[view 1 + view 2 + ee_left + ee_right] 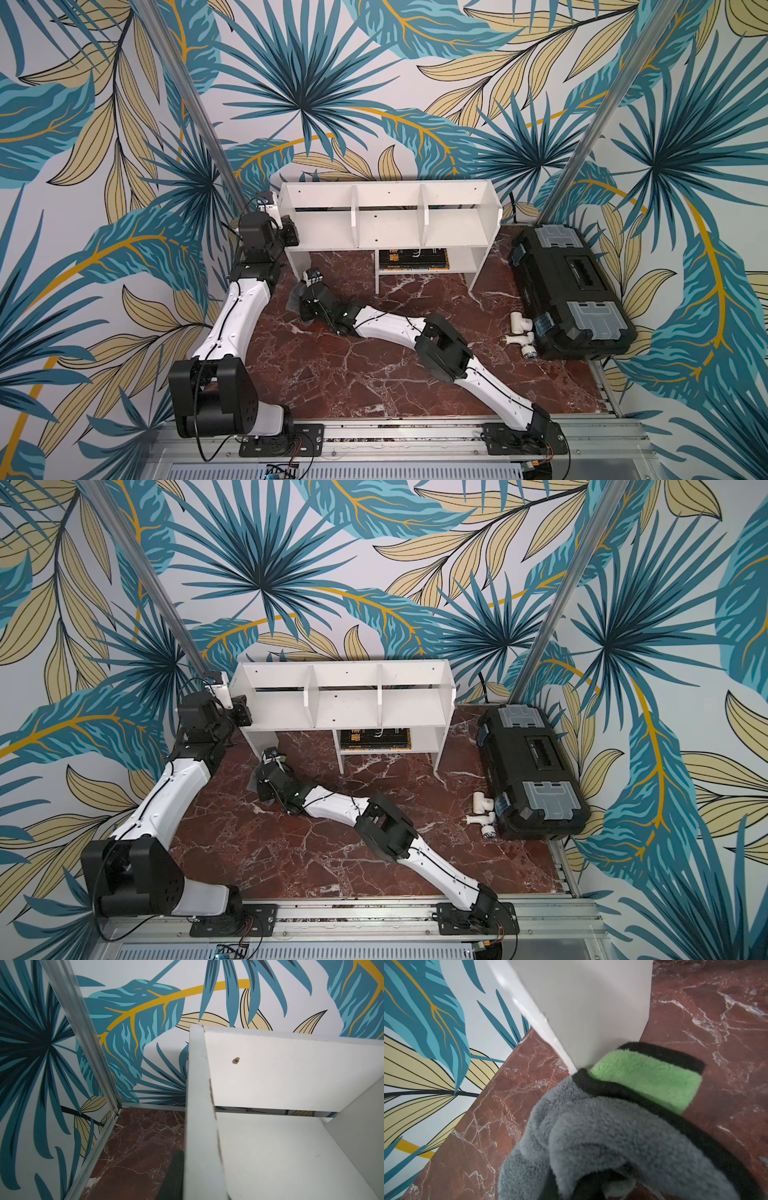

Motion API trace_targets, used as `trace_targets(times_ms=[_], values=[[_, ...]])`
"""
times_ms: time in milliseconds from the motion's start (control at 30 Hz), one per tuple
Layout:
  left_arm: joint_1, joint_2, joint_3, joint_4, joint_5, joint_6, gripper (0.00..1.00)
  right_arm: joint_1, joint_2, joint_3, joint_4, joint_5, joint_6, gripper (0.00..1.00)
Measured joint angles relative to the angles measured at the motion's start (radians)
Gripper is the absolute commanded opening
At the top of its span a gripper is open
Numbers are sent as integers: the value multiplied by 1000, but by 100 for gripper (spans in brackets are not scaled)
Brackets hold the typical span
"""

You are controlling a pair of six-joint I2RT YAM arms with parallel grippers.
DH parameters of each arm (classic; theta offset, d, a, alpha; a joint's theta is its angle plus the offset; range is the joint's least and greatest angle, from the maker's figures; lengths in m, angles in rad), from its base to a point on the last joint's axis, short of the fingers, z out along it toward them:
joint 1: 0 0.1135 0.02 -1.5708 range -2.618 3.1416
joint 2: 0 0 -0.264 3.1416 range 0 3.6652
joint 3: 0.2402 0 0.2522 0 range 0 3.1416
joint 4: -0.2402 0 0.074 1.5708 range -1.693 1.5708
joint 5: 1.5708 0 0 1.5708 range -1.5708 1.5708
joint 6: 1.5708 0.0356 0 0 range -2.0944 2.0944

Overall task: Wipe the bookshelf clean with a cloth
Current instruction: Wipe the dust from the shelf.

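Bookshelf, white, stands along the tabletop's far edge in both top views. The left gripper meets its left end panel, probably to steady it. The right gripper is buried in the cloth at that panel's foot.

Left wrist view: one dark finger shows beside the panel. The jaws are clamped on it and the rest is hidden.

Right wrist view: hidden jaws clamp the cloth, and its green corner touches the panel, ready for wiping.

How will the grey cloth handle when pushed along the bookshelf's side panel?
Likely floppy: the cloth droops in folds. Its plush pile probably drags rather than slides. Its green corner, folded over beside the bookshelf, may bunch up.
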Motion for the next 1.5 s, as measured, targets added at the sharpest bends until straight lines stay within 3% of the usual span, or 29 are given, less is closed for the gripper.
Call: trace_targets(times_ms=[367,467,733,933,1133,1500], values=[[0,0,0,0,0,0,0,0,-287,-51,56,119,-118,0],[0,0,0,0,0,0,0,4,-383,-170,90,175,-136,0],[0,0,0,0,0,0,0,-77,-684,-692,187,286,-126,0],[0,0,0,0,0,0,0,-118,-837,-869,196,318,-131,0],[0,0,0,0,0,0,0,-113,-842,-932,240,326,-112,0],[0,0,0,0,0,0,0,-114,-643,-1090,286,247,18,0]])
